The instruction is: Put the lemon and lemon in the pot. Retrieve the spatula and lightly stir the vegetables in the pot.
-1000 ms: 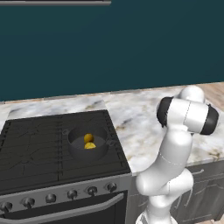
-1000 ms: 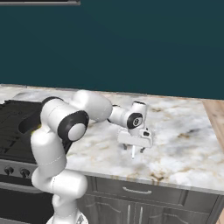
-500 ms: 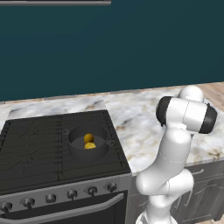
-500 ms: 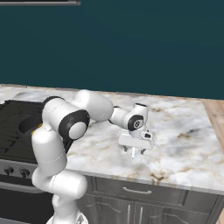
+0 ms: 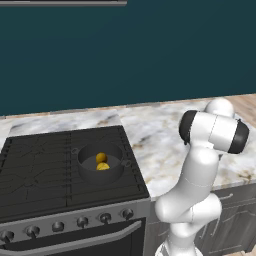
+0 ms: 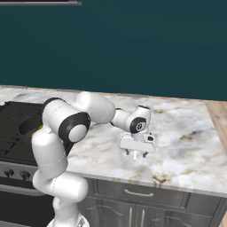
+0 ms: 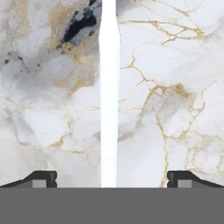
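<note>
Pale spatula (image 7: 109, 96) handle on marble counter (image 7: 175, 87), between wide-apart tool (image 7: 112, 178) fingertips.

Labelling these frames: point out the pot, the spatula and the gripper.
pot (image 5: 90, 172), left base view, front wall.
spatula (image 7: 109, 96), hand view, mid handle.
gripper (image 6: 138, 155), right base view, between the fingertips.

The pot (image 5: 101, 163) stands on the stove (image 5: 40, 170), at its right side, and both lemons (image 5: 102, 161) lie in it. The counter (image 5: 160, 135) lies to the right of the stove. On it lies the spatula (image 7: 109, 96), between the open pincer's (image 7: 110, 178) fingertips (image 7: 41, 179).
</note>
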Robot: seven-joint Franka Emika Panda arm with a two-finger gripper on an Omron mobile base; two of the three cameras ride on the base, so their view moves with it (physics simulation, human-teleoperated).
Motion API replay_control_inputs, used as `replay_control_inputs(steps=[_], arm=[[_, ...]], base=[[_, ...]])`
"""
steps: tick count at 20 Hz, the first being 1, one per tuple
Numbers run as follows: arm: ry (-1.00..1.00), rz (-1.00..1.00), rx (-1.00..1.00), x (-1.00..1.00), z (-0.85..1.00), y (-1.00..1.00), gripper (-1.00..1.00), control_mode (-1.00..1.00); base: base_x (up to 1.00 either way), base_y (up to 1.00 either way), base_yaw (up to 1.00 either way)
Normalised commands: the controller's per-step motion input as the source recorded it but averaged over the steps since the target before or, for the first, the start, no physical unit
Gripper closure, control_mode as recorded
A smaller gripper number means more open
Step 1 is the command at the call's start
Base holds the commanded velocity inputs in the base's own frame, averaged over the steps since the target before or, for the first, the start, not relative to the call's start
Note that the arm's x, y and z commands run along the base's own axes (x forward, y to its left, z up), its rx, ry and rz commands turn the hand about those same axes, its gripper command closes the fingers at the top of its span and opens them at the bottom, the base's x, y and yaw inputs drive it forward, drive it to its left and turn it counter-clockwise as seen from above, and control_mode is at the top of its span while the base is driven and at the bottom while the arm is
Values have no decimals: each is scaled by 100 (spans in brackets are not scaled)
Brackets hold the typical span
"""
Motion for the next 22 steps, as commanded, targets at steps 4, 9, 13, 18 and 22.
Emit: replay_control_inputs(steps=[4, 9, 13, 18, 22], arm=[[-2, 3, 0, -2, -20, 1, -100, -100], [-4, 1, 0, 0, -26, 0, -100, -100], [-1, 0, 0, 0, -17, 0, -100, -100], [-1, 0, 0, 0, -7, 1, -100, -100], [-10, 0, 0, 0, 0, 5, -100, -100]], base=[[0, 0, 0], [0, 0, 0], [0, 0, 0], [0, 0, 0], [0, 0, 0]])
